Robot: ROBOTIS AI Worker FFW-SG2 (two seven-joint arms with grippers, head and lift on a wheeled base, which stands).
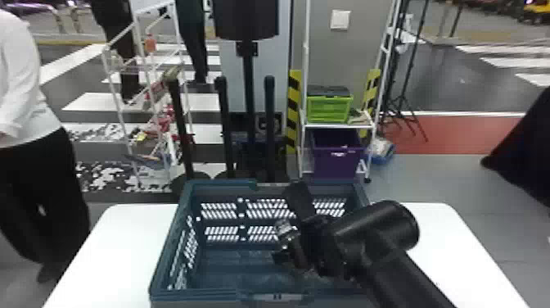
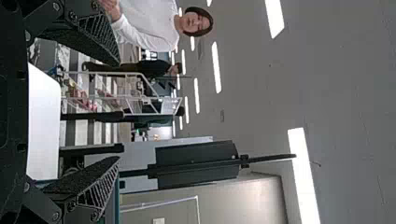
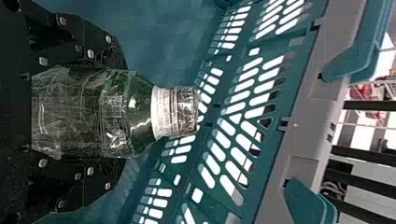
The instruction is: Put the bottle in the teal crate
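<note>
Though already picked up and brought inside the opening of the teal crate (image 1: 204, 294), not let go: most of the way there, by judgement. See the clear bottle (image 3: 93, 112) pinched between the two black fingers of the right gripper (image 3: 122, 112), with its cap (image 3: 175, 112) pointing toward the slotted far wall (image 3: 243, 112). In the head view, find the same gripper reaching in from the near right, over the right half of the crate, with the crate in turn standing on the white table (image 1: 106, 245). Cannot tell whether touching the crate floor or hanging just above. Count as done, then, the grasp and the carry to the crate. Count as left a little lowering, if needed, then parting the fingers and drawing back clear of the rim. Best to settle low before releasing, so as not to drop and roll against the far wall, and to avoid catching the near or right rim on the way out. Note the left gripper (image 2: 117, 111), facing forward with fingers spread wide and nothing between, probably not needed for any remaining step.
</note>
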